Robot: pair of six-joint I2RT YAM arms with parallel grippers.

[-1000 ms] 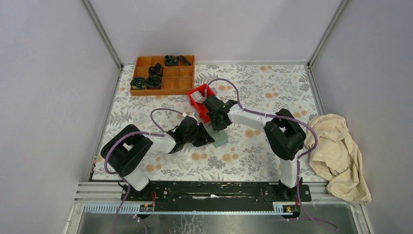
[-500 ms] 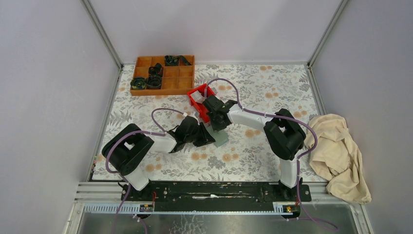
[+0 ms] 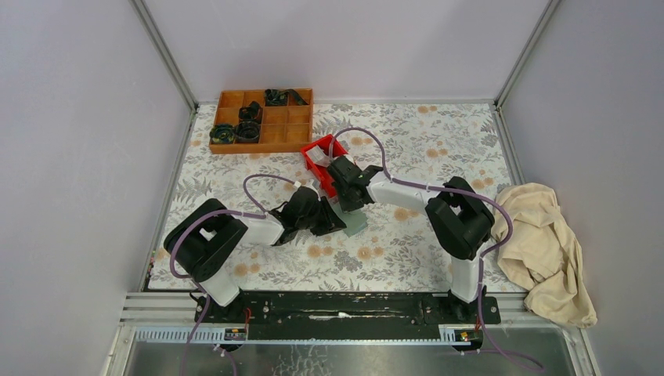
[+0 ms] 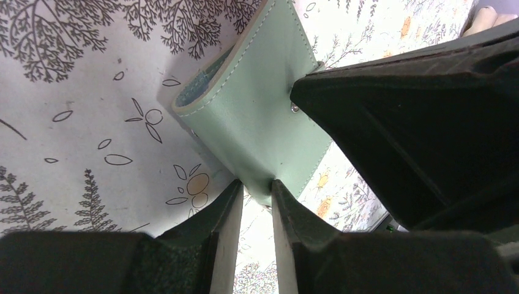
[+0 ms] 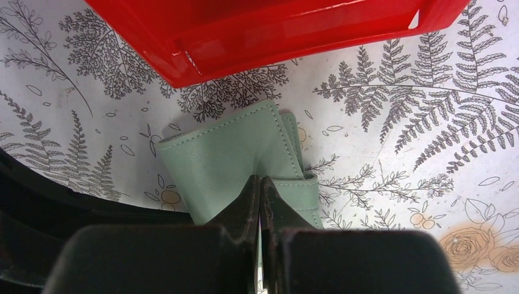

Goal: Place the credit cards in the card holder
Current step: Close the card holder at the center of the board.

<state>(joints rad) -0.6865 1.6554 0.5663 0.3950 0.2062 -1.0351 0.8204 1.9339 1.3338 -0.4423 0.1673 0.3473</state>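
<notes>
While both pincers pinch the card holder point(image 5: 232, 153), little has moved.
Only the right pincer point(image 5: 262, 184), tips together on the top flap, has shifted a bit; the left pincer point(image 4: 257, 190) nips the near corner. So it looks not yet open. Just beyond sits the red bin point(image 5: 275, 37). No cards show; the pockets are hidden.

Just beyond my right gripper point(image 5: 262, 184) the red bin point(image 5: 294, 30) walls off the way ahead, my left gripper point(image 4: 257, 190) and the card holder point(image 5: 226, 153) crowd its left, and only floral tablecloth point(image 5: 428, 122) lies open to its right.
</notes>
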